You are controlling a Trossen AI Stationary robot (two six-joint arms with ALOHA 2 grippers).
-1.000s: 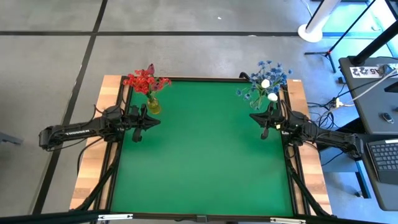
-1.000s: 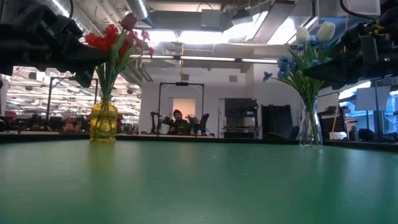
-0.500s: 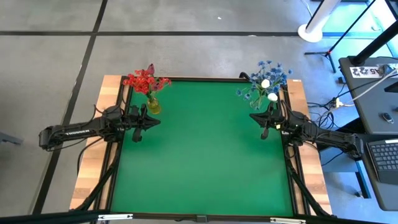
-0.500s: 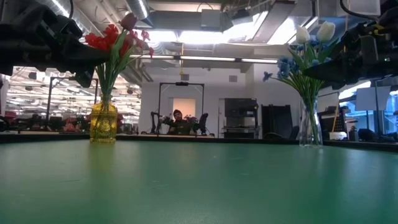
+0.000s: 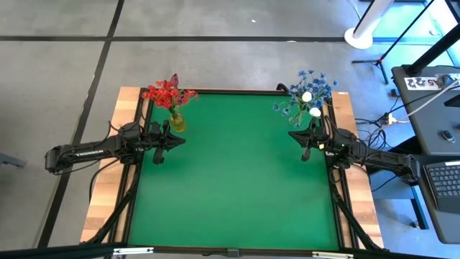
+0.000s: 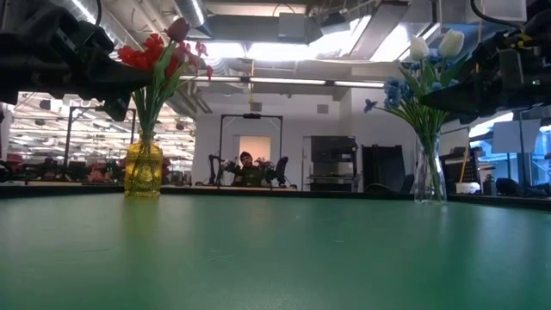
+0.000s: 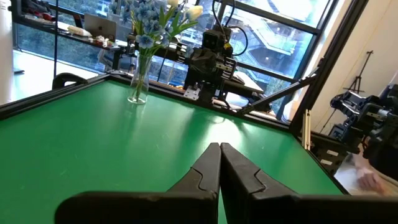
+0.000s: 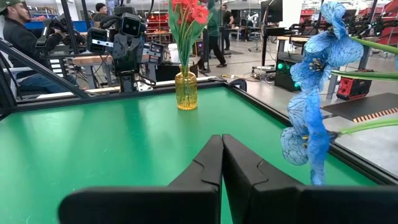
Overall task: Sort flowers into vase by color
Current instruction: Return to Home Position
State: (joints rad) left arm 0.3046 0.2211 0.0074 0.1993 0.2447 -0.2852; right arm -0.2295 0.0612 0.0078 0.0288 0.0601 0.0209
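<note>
- At the far left corner of the green table top, you have the red flowers standing in the yellow vase. A dark red bud sits at the top of the bunch.
- At the far right corner, the blue flowers and two white tulip buds stand together in the transparent vase.
- Both vases are upright and well apart, with bare green surface between them.
- Your left gripper is just beside the yellow vase, over the table's left edge. It is held up off the surface at about blossom height and points across the table. Its two fingers are pressed together with nothing between them.
- Your right gripper is just beside the transparent vase, over the right edge, and points back across the table. Its fingers are likewise pressed together and hold nothing. Several blue blooms hang close to that wrist camera.
- Each wrist view looks straight over the table to the opposite arm and the opposite vase.
- Beyond the table, the low view shows a seated person far back in the room. The right wrist view shows another person sitting off to one side.
</note>
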